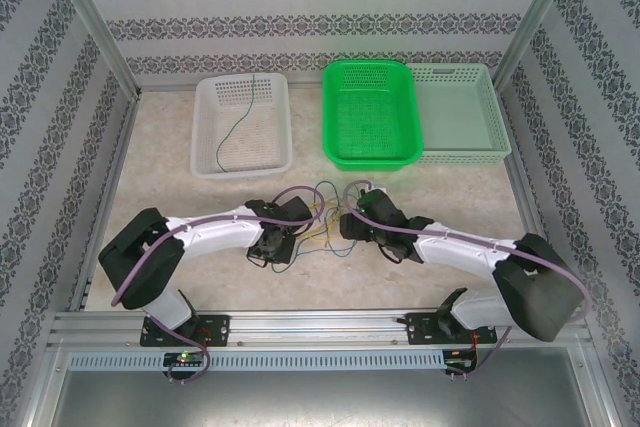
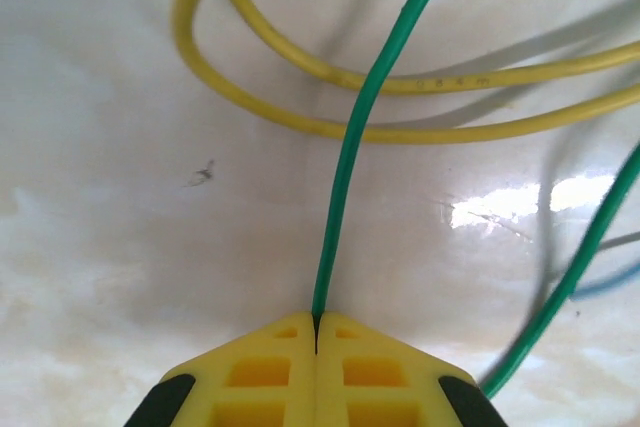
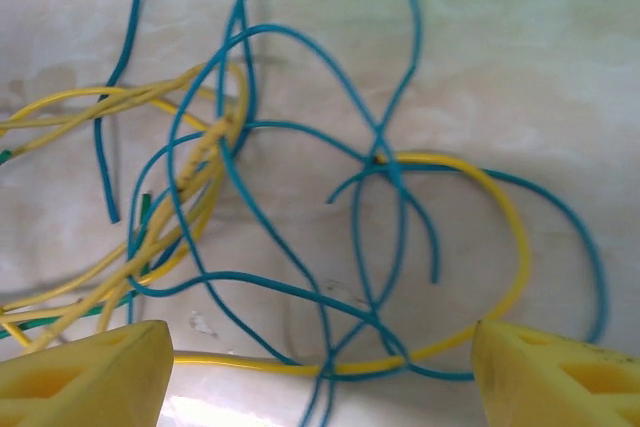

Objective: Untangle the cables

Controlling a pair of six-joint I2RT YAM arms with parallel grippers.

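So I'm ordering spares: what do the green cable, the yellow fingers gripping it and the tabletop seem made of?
The green cable: thin wire in smooth, slightly glossy plastic-looking insulation; it bends softly. The fingers: matte yellow moulded plastic, probably, with hollow pockets. The tabletop: glossy cream marble-patterned surface with bright reflections; stone or laminate, can't tell.

no legible text, yellow cable (image 2: 450, 80) print blurred

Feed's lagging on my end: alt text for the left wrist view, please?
The left gripper is shut on a green cable running away over the pale table. Two yellow cable strands cross under it; a second green cable lies right.
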